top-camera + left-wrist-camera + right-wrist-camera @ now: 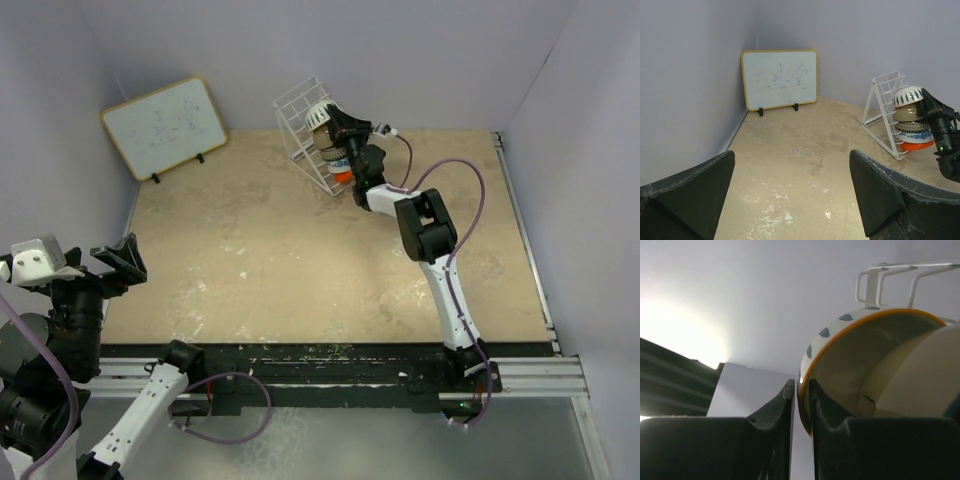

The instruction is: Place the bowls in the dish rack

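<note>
R gripper [801, 385] is straddling the rim of the top bowl [865, 370] in the dish rack [884, 95]. Its jaws are standing just a crack apart. One finger is lying against the bowl's inside, and a sliver of light is showing betw. the other finger and the outside wall. That bowl, white w/ dark blue drops and an orange lip, is sitting on edge at the rack's top. Under it in the rack, 4 more are nesting on edge: a tan bowl [904, 114], a dark-patterned bowl, a blue-print bowl [912, 127], and an orange-red bowl [917, 145] lowest. The rack is leaning like an A-frame on the table [300, 250]. A whiteboard [780, 79] is standing left of the rack, well apart. L gripper [118, 265] is hovering far from the rack on the whiteboard's side, jaws spread wide, nothing betw. them.
</note>
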Tool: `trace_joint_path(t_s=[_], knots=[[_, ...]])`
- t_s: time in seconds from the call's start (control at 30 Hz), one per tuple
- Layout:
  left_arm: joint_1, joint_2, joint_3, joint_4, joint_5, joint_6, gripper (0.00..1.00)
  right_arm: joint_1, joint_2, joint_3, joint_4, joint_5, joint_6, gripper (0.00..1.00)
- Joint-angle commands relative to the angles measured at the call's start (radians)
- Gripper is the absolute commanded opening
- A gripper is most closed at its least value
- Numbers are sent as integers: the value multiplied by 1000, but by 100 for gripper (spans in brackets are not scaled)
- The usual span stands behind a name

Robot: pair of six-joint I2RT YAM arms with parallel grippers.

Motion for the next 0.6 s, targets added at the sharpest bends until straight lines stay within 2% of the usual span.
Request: trace_joint_path(t_s=[0.0, 0.13, 0.57], knots=[[-10, -3, 1, 9, -15, -5, 99, 7, -103, -33, -42, -35, 6, 23], [-16, -5, 3, 11, -17, -7, 99, 6, -143, -80, -87, -30, 9, 32], [-23, -16, 5, 6, -27, -12, 99, 1, -193, -128, -215, -75, 37, 38]])
